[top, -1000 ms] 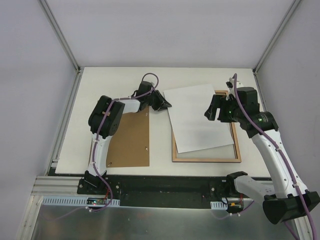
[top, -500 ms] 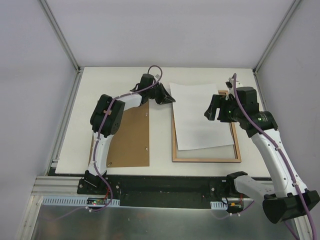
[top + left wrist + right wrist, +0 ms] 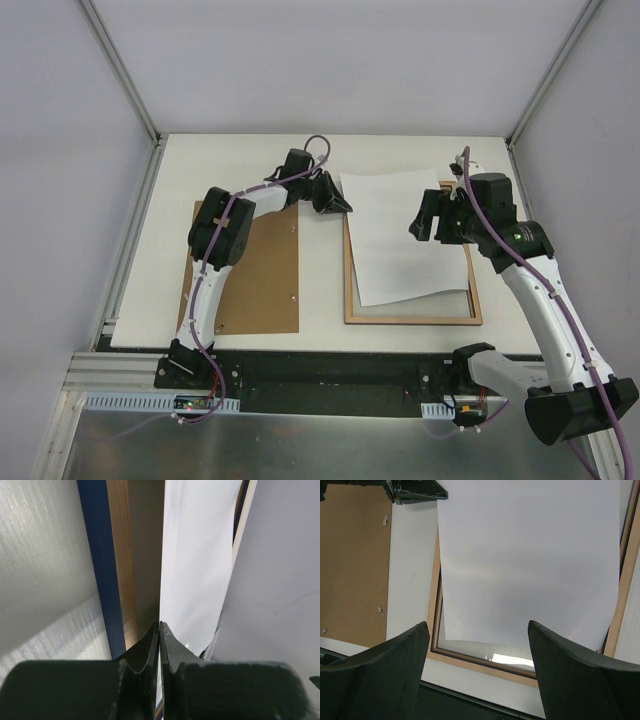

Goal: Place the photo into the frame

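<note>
The photo [image 3: 405, 235] shows only its blank white back and lies slightly tilted over the frame [image 3: 410, 318], which lies wood-coloured side up on the table. My left gripper [image 3: 340, 205] is shut on the photo's far left corner. In the left wrist view the gripper [image 3: 159, 625] pinches the white sheet [image 3: 195, 570] edge-on, beside the frame's navy edge [image 3: 100, 570]. My right gripper [image 3: 428, 222] is open and empty above the photo's right side. In the right wrist view the right gripper [image 3: 477, 622] spans the sheet [image 3: 530, 555] and the frame's near rail [image 3: 480, 662].
The plain brown backing board [image 3: 250, 275] lies flat left of the frame, also in the right wrist view [image 3: 350, 555]. The table's black near edge runs just below the frame. White walls enclose the table on three sides.
My left gripper has carried the photo's corner to the right and slightly farther, so the sheet now sits more squarely over the frame. The right arm has not moved.
</note>
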Motion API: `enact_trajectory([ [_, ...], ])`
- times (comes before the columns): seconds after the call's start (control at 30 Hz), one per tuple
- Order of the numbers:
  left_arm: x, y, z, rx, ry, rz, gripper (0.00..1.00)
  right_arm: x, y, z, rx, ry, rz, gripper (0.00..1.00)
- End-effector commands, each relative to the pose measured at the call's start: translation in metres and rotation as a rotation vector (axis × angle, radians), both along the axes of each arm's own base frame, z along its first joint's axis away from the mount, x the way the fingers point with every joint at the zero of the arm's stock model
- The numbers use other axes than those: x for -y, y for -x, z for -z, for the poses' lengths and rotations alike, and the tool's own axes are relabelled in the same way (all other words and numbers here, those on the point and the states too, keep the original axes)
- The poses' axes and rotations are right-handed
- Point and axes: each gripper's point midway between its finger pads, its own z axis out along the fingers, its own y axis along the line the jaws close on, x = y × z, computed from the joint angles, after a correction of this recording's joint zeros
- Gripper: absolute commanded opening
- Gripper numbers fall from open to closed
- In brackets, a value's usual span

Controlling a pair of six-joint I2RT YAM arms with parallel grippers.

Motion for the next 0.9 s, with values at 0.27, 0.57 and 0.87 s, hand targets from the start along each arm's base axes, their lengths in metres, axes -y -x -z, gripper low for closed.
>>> enact_trajectory([
  [0.27, -0.026, -0.003, -0.039, 0.085, 0.064, 0.082, 0.0, 0.002, -0.01, -0.005, 0.04, 0.014, 0.001, 0.81],
  [0.57, -0.021, -0.008, -0.054, 0.107, 0.097, 0.126, 0.0, 0.002, -0.011, -0.005, 0.038, 0.016, 0.002, 0.81],
  [0.87, -0.015, -0.005, -0.061, 0.098, 0.125, 0.199, 0.0, 0.002, -0.013, -0.004, 0.031, 0.022, 0.001, 0.81],
])
